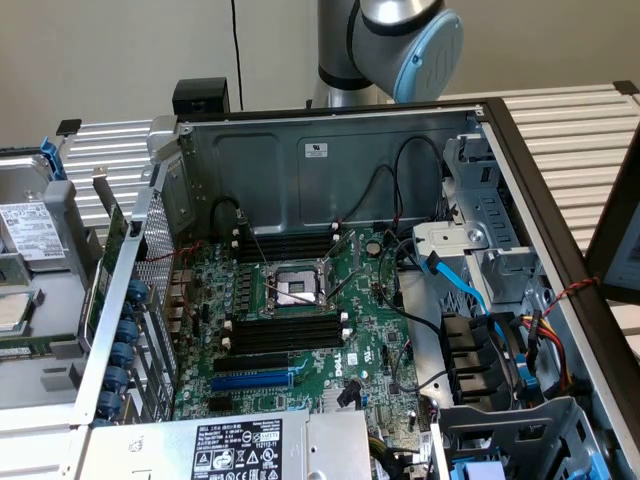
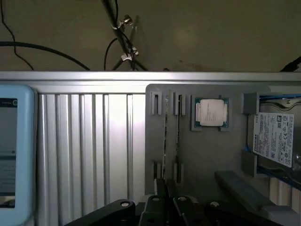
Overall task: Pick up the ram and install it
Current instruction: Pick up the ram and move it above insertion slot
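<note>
One ram stick stands on edge in a grey holder tray (image 2: 202, 155), next to an empty holder. My gripper (image 2: 166, 186) hovers above the near end of the stick, its black fingers closed on another ram stick. In the exterior view the arm (image 1: 400, 40) rises behind the open computer case (image 1: 330, 150). On the motherboard (image 1: 370, 340) lie bare black memory slots (image 1: 285, 330) with white end clips, on both sides of the processor socket (image 1: 292, 288).
A processor chip (image 2: 211, 113) and a hard drive (image 2: 275, 139) sit on the same tray. A light-blue device (image 2: 14, 150) lies on the ribbed aluminium table (image 2: 84, 141). Cables (image 1: 470, 290) and a drive cage (image 1: 500, 360) crowd the case at the exterior view's right.
</note>
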Controlling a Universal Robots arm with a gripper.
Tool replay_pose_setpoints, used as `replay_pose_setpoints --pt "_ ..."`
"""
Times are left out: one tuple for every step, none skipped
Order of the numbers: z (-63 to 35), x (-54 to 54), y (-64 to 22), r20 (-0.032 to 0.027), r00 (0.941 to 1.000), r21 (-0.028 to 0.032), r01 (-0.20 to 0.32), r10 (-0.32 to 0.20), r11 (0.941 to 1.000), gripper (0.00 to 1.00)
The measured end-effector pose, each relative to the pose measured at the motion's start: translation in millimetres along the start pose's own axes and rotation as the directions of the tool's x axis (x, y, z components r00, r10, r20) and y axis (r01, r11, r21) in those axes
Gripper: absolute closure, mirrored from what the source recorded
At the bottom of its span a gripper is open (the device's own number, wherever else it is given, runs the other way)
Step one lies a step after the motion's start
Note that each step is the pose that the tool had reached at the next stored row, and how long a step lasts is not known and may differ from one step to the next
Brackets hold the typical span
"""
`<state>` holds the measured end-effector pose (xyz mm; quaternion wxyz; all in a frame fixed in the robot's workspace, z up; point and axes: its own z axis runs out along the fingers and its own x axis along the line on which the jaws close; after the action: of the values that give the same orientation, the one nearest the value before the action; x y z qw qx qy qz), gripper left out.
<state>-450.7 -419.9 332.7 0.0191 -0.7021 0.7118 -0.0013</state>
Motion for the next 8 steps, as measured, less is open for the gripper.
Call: replay_pose_setpoints --pt "-4.4 0.6 -3.4 0.0000 1.0000 -0.0001 0.000 0.000 1.0000 0.87" --pt "-8.4 1.5 -7.4 0.0000 1.0000 -0.0001 0.000 0.000 1.0000 0.87" --pt "-13.0 2.6 -11.6 0.0000 1.0000 -0.0001 0.000 0.000 1.0000 0.87" --pt "-17.4 3.5 -15.4 0.0002 1.0000 -0.0001 0.000 0.000 1.0000 0.87" --pt "-21.8 4.4 -19.5 0.0005 1.0000 0.0000 0.000 0.000 1.0000 0.87" --pt "-26.2 5.3 -23.5 0.0009 1.0000 -0.0001 0.000 0.000 1.0000 0.87" --pt "-30.6 6.3 -27.6 0.0012 1.0000 -0.0002 0.000 0.000 1.0000 0.87" --pt "-35.2 7.3 -31.8 0.0016 1.0000 -0.0002 0.000 0.000 1.0000 0.87"
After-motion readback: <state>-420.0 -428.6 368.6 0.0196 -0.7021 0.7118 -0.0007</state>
